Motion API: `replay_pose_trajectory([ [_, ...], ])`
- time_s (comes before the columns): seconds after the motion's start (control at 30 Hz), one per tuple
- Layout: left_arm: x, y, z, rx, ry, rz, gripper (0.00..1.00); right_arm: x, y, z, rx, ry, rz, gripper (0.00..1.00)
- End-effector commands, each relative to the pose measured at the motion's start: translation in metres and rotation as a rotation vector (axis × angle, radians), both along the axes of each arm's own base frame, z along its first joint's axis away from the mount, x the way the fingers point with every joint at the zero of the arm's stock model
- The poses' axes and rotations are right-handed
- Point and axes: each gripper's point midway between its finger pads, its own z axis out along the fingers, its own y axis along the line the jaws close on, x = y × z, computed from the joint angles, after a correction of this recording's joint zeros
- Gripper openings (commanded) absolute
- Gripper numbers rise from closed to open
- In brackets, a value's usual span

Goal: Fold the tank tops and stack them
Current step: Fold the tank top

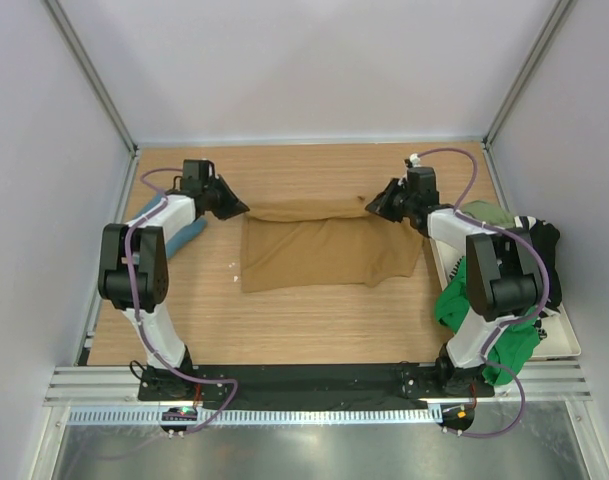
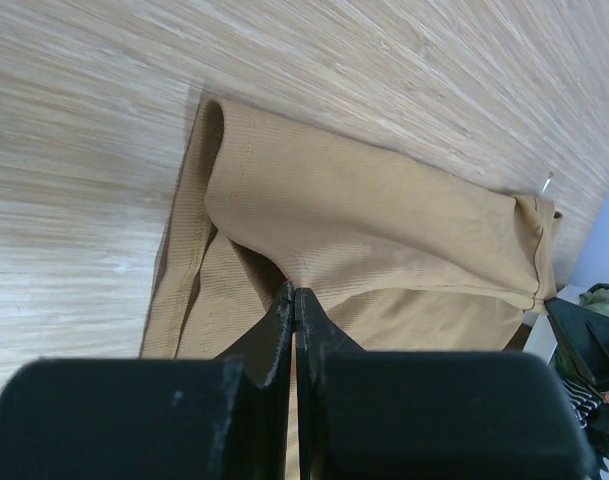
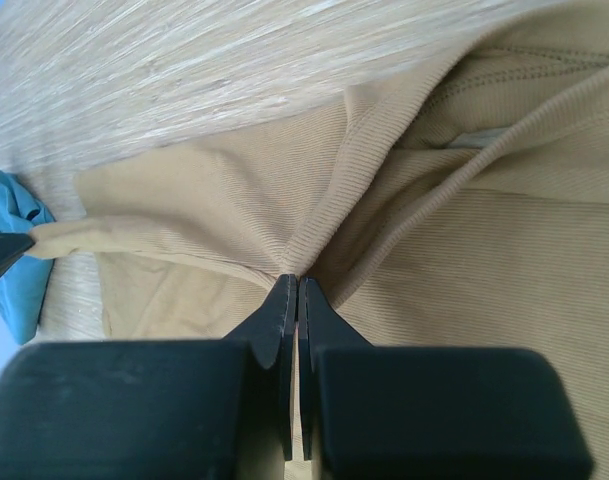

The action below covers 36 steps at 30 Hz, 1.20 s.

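Right, I've got my left gripper (image 1: pixel 241 208) and my right gripper (image 1: pixel 370 205) both pinched on the tan tank top (image 1: pixel 324 255), mid-worktop (image 1: pixel 314 325).

The tan tank top is ribbed cloth. Its near part lies flat on the wood, and its far edge is drawn up in a taut line between my two grippers. My left jaws are clamped tight on the far left corner, with the cloth gathering into a pleat at the tips. My right jaws bite the far edge the same way, well in from the right end, and seamed edges fan out from the pinch. Both my arms reach forward from their bases, elbows raised, wrists turned in to face each other across the top. A teal tank top (image 1: pixel 189 233) lies by my left arm. Green and black tops (image 1: pixel 452 300) are heaped on the white tray (image 1: pixel 569 345) at my right arm.
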Motion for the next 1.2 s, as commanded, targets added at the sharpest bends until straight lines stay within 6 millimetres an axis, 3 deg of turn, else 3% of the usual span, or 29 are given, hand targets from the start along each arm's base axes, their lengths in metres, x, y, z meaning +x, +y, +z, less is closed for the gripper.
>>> replay_pose_trajectory([
  [0.0, 0.006, 0.000, 0.032, 0.007, -0.114, -0.012, 0.00, 0.002, -0.006, 0.022, -0.015, -0.064, -0.047, 0.01],
  [0.37, -0.012, -0.001, 0.027, 0.018, -0.098, -0.006, 0.00, -0.018, -0.009, 0.004, 0.003, -0.030, -0.071, 0.01],
  [0.57, -0.026, -0.003, 0.014, 0.050, -0.064, 0.019, 0.00, -0.031, -0.011, -0.019, 0.000, 0.022, -0.104, 0.02],
  [0.77, -0.044, 0.006, -0.018, 0.085, 0.029, 0.056, 0.00, -0.038, -0.020, -0.035, -0.021, 0.059, -0.157, 0.10],
  [0.87, -0.049, 0.009, -0.027, 0.103, 0.049, 0.060, 0.01, -0.040, -0.023, -0.036, -0.026, 0.065, -0.171, 0.21],
  [1.0, -0.054, 0.011, -0.027, 0.128, 0.040, 0.058, 0.20, -0.042, -0.025, -0.034, -0.047, 0.064, -0.172, 0.34],
  [1.07, -0.055, 0.014, -0.019, 0.142, 0.013, 0.071, 0.37, -0.044, -0.028, -0.032, -0.064, 0.061, -0.172, 0.40],
  [1.17, -0.054, 0.021, -0.009, 0.174, -0.018, 0.095, 0.52, -0.045, -0.030, -0.025, -0.094, 0.043, -0.168, 0.45],
])
